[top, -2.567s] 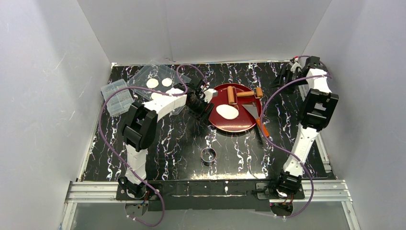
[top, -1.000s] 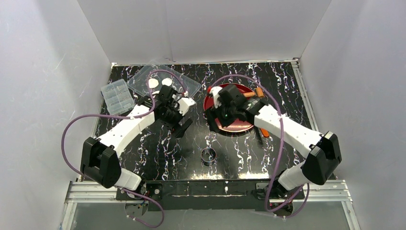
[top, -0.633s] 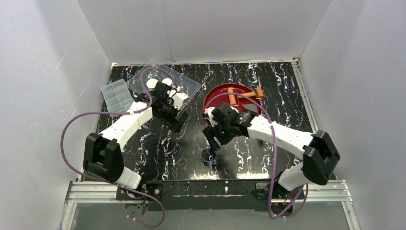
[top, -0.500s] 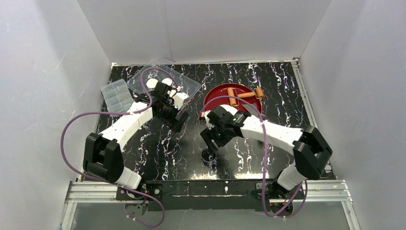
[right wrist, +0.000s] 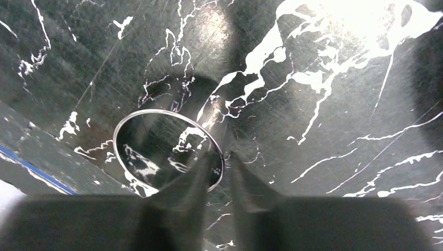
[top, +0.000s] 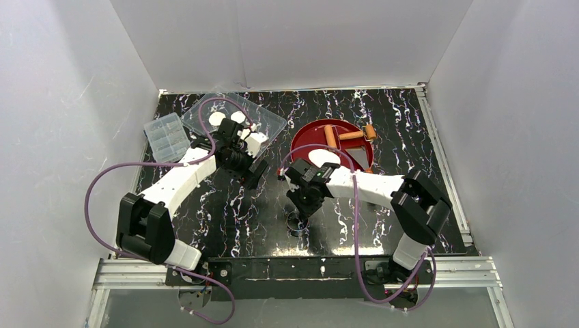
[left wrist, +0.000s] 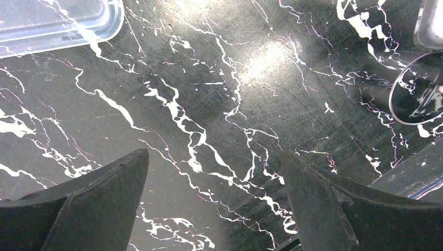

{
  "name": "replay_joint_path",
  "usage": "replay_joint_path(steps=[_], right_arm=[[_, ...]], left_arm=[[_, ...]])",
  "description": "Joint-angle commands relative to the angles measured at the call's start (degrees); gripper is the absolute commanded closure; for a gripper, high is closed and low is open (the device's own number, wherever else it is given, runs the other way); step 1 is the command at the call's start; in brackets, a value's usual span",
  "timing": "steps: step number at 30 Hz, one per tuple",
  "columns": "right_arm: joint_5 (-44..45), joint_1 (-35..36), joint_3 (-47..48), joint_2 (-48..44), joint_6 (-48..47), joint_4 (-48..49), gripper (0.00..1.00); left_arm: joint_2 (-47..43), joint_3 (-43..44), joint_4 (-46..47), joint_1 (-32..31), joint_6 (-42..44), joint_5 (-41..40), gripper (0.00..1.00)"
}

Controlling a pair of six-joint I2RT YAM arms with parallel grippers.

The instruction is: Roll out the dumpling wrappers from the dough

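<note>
The right end effector (right wrist: 220, 162) had been brought down from the plate (top: 355, 156) onto the ring (right wrist: 130, 151), whose wall was pinched. The left end effector (left wrist: 213, 157) was held wide and empty. The dough (top: 323, 156) was left on the plate, awaiting cutting.

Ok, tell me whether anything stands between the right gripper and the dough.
Nothing visible: the right gripper straddles the metal ring wall, and only the red plate rim lies before the dough; its arm hides part.

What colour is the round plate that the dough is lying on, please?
The plate is dark red; the top external view shows it best.
</note>
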Motion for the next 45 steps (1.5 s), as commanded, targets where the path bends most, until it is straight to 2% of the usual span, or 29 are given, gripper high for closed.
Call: replay_joint_path(steps=[1,2,6,7,10,14,19,25,36,45], right_arm=[[0.76,0.31,2.12,0.63,-0.38,0.77,0.87],[0.96,0.27,2.71,0.98,-0.36,0.42,0.99],[2.80,0.22,6.02,0.98,-0.22,-3.60,0.99],[6.77,-0.17,8.47,-0.43,-0.48,-6.02,0.99],[7.25,-5.61,16.58,-0.64,-0.70,-13.13,0.99],[5.76,-13.51,29.40,5.55,-0.95,-23.68,0.99],[9.22,-19.89,37.60,11.95,-0.68,-28.23,0.99],[7.54,-25.67,41.06,16.06,1.56,-26.66,0.99],[6.27,-29.72,44.10,21.99,2.42,-20.90,0.99],[3.78,-31.97,48.93,27.27,3.40,-20.69,0.99]], left_arm=[[-2.72,-0.68,-0.27,0.07,0.40,-0.13,0.02],[-2.53,-0.52,-0.29,0.07,0.36,-0.03,0.02],[-2.14,0.34,-0.86,0.04,0.41,-0.01,0.02],[-1.84,0.43,-1.04,0.04,0.38,-0.17,0.02],[-1.33,0.87,-0.97,0.07,0.27,-0.21,0.02],[-0.83,1.95,-1.38,0.08,-0.01,-0.05,0.02],[-1.29,1.43,-1.80,0.13,0.02,-0.06,0.02],[-0.82,1.66,-1.78,0.07,0.04,-0.13,0.02],[1.68,3.27,-2.84,0.04,-0.38,0.51,0.02],[1.90,3.23,-2.83,0.13,-0.07,-0.36,0.02]])
